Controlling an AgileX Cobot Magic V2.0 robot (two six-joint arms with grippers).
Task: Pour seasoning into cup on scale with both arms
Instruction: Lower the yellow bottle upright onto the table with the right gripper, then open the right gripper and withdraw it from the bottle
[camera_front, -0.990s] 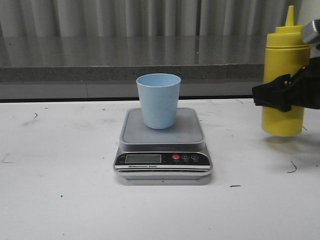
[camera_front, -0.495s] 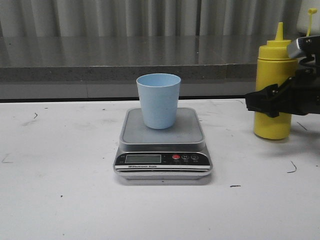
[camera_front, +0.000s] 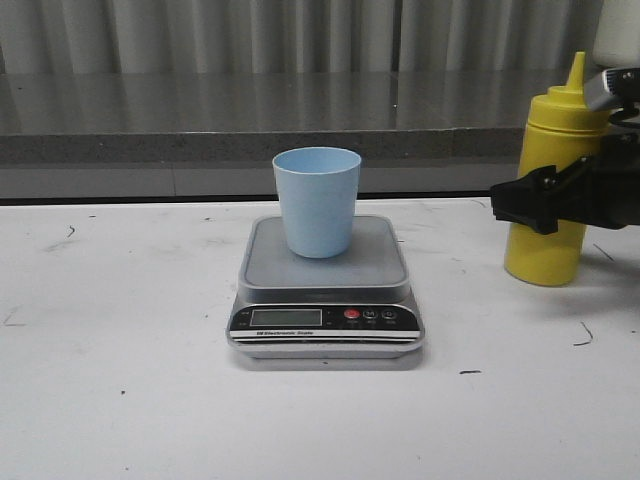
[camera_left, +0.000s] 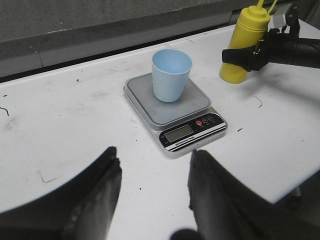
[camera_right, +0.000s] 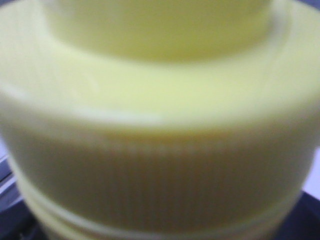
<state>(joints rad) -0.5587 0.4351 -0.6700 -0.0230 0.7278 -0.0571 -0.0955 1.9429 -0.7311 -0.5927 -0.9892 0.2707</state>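
Scale (camera_front: 326, 262) front panel lettering too small; bottle (camera_front: 556, 180) label-free.

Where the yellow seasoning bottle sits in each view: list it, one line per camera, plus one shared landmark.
Front view: seasoning bottle at the right edge, right of the scale, right gripper across its body.
Left wrist view: far corner of the table, beyond the cup.
Right wrist view: its ribbed cap fills the picture, blurred.
Shared landmark: the cup on the scale, in the front and left wrist views only.
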